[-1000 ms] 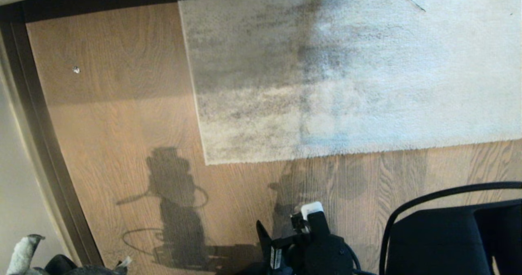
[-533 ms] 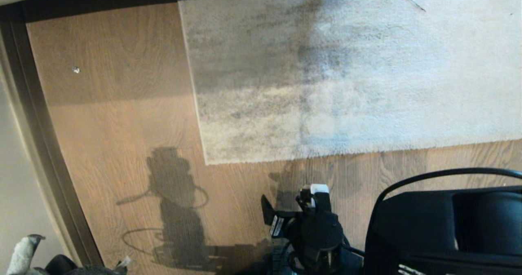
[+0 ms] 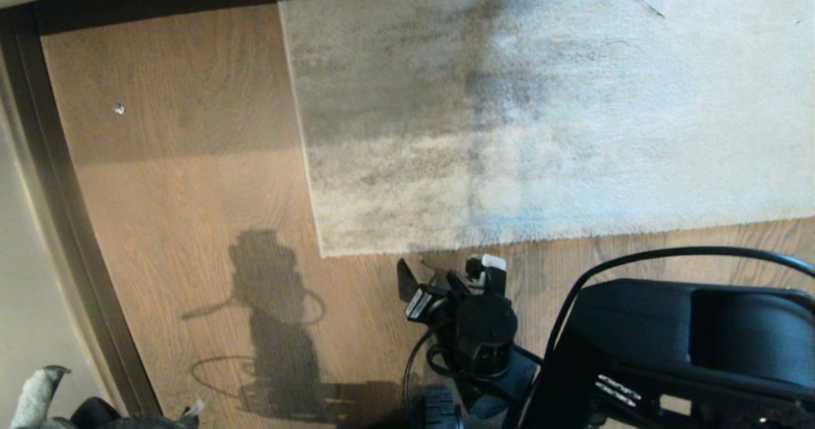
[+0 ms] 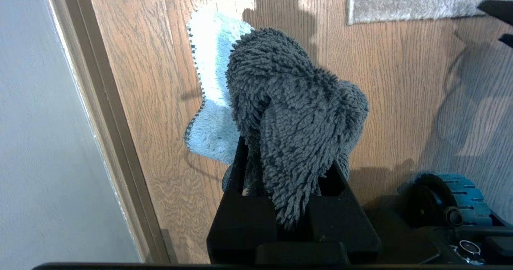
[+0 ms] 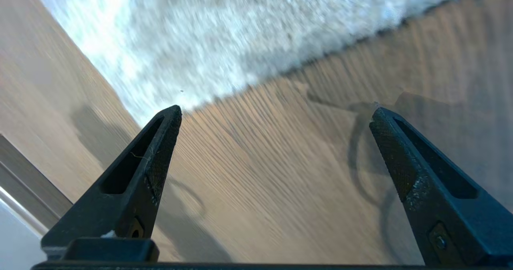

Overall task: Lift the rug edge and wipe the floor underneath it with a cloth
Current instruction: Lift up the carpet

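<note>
Rug edge (image 3: 509,241) lay flat on the floor (image 3: 191,193), its near-left corner (image 3: 323,253) just ahead of the right gripper (image 3: 446,276). That gripper hovered over bare planks close to the border, jaws spread wide and holding nothing; in the right wrist view its fingers (image 5: 160,150) framed wood grain with the rug beyond. The left gripper (image 4: 286,170), low at the robot's left near the skirting strip (image 4: 108,121), was clamped on the cloth (image 4: 292,101), which bunched up over its jaws.
</note>
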Tool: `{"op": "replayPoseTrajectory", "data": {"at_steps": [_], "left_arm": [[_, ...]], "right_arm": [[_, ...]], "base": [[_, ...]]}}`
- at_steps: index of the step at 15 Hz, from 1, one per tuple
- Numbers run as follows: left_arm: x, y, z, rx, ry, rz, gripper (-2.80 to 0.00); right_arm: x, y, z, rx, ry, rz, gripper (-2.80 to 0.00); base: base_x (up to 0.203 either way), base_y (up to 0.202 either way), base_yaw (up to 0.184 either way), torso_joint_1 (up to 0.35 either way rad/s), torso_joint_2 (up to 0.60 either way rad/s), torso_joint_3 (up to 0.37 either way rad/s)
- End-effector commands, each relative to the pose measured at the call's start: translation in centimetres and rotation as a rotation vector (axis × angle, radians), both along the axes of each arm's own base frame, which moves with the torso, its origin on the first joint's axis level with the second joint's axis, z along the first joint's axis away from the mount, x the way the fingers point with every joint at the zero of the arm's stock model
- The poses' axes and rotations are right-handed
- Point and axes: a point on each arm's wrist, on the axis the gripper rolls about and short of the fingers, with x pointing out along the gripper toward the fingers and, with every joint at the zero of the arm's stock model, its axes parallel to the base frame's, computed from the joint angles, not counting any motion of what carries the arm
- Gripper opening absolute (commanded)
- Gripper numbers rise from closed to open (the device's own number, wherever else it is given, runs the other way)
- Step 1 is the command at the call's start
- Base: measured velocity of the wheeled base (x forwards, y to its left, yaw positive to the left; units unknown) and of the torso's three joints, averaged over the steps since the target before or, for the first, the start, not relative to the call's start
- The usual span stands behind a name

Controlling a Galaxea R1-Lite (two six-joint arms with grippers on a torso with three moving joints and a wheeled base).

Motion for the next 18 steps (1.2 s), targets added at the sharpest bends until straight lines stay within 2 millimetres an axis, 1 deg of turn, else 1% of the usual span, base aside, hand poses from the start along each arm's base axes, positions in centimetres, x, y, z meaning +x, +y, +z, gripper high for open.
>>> {"op": "replayPoseTrajectory", "data": {"at_steps": [1,3,6,9,12,18], "left_arm": [[0.0,0.0,0.0,0.000,0.000,0.000,-2.80],[0.0,0.0,0.0,0.000,-0.001,0.000,-2.80],[0.0,0.0,0.0,-0.001,-0.002,0.000,-2.80],[0.0,0.0,0.0,0.000,-0.001,0.000,-2.80],[0.0,0.0,0.0,0.000,-0.001,0.000,-2.80],[0.0,0.0,0.0,0.000,0.000,0.000,-2.80]], "right_arm": [[0.4,0.4,0.6,0.085,-0.028,-0.001,0.00],[0.6,0.8,1.2,0.141,-0.035,0.006,0.00],[1.1,1.5,1.7,0.173,-0.057,0.013,0.00],[1.3,1.8,1.1,0.170,-0.053,0.019,0.00],[1.4,2.0,1.1,0.215,-0.043,0.028,0.00],[1.7,2.5,0.0,0.251,-0.020,0.035,0.00]], "base": [[0.000,0.000,0.000,0.000,0.00,0.000],[0.000,0.000,0.000,0.000,0.00,0.000],[0.000,0.000,0.000,0.000,0.00,0.000],[0.000,0.000,0.000,0.000,0.00,0.000],[0.000,0.000,0.000,0.000,0.00,0.000],[0.000,0.000,0.000,0.000,0.00,0.000]]}}
